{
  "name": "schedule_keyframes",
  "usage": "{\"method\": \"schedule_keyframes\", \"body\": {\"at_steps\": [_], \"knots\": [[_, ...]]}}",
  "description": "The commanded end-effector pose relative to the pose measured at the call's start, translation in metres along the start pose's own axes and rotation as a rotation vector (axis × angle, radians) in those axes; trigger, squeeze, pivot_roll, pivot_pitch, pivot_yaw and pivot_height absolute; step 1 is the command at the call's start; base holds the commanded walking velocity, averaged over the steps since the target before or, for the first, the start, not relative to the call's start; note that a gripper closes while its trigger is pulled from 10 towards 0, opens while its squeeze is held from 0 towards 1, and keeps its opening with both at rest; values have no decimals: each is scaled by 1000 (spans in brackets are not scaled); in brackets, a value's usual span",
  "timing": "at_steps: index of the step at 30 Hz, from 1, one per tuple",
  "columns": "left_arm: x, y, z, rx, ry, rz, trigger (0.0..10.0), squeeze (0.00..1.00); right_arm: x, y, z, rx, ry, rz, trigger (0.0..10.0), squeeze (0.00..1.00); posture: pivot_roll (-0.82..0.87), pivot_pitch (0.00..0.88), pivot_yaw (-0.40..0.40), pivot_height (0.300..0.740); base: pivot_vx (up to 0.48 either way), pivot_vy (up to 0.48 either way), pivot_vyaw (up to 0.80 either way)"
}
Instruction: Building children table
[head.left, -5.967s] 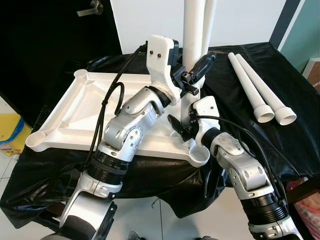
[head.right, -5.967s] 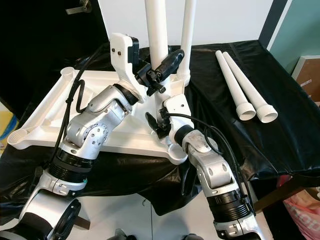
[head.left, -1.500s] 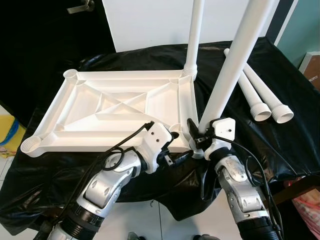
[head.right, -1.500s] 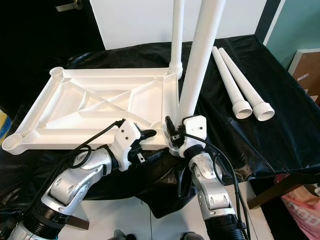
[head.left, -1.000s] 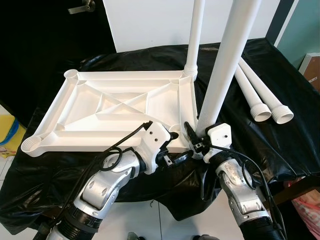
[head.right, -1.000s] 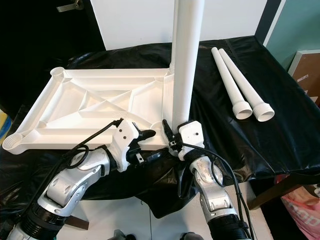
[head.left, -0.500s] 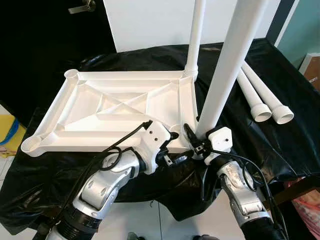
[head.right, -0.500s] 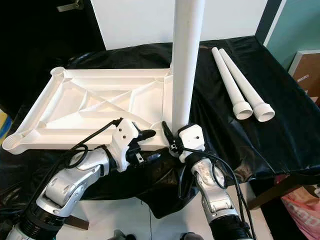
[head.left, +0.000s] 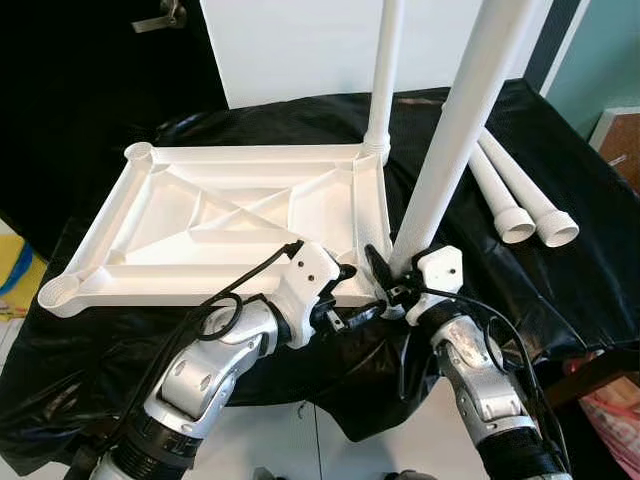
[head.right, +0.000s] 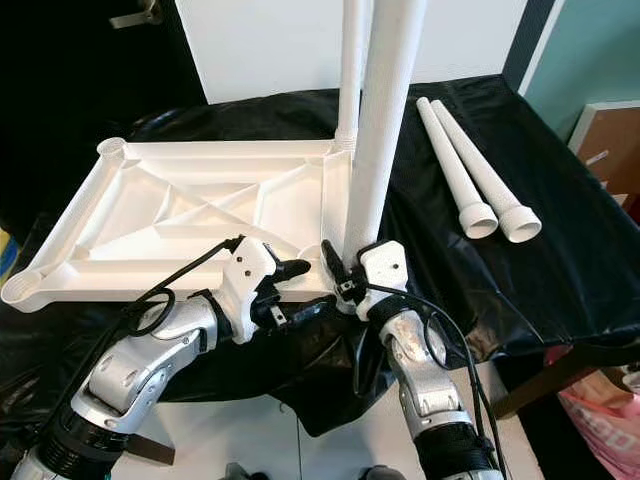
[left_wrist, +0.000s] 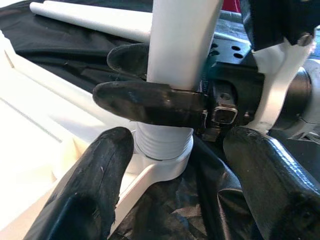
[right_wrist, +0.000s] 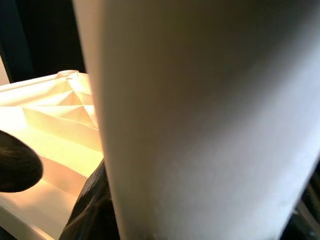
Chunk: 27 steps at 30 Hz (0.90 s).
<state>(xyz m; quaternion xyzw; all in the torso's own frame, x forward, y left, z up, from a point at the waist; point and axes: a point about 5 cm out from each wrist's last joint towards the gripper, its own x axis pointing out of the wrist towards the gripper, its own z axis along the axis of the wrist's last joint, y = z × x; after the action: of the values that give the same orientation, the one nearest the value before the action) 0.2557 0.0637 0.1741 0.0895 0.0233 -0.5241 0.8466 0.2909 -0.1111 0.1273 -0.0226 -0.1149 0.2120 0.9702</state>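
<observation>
The white tabletop lies upside down on a black-draped table. One white leg stands in its far right corner. A second leg stands at the near right corner, leaning slightly to the right, with its ribbed end in the corner socket. My right gripper is shut on this leg just above the socket, and its fingers clamp the tube. My left gripper is open at the same corner, with its fingers spread to either side of the socket and not touching the leg.
Two loose white legs lie side by side on the black cloth to the right. A white panel stands behind the table. A cardboard box is at the far right, beyond the table's edge.
Six seconds ago my left gripper was high up on the leg; it has since come down to the near right corner. The leg's lean has swung slightly in my right gripper's hold.
</observation>
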Motion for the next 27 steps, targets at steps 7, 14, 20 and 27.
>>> {"method": "schedule_keyframes", "body": {"at_steps": [7,14,20,27], "knots": [[-3,-2,3,13,-4,-15,10000,0,-17,0,-39,103,226,-51,10000,0,-97,110,60,740,0,0,0],[-3,-3,3,13,-4,-17,10000,0,-19,-6,-43,145,275,-133,10000,0,-97,110,58,740,0,0,0],[-2,-4,4,13,-5,-21,10000,0,-18,-7,-39,57,250,-127,10000,0,-101,111,58,740,0,0,0],[-2,-4,4,9,-8,-23,10000,0,-21,3,-31,-28,181,8,10000,0,-103,114,58,740,0,0,0]]}}
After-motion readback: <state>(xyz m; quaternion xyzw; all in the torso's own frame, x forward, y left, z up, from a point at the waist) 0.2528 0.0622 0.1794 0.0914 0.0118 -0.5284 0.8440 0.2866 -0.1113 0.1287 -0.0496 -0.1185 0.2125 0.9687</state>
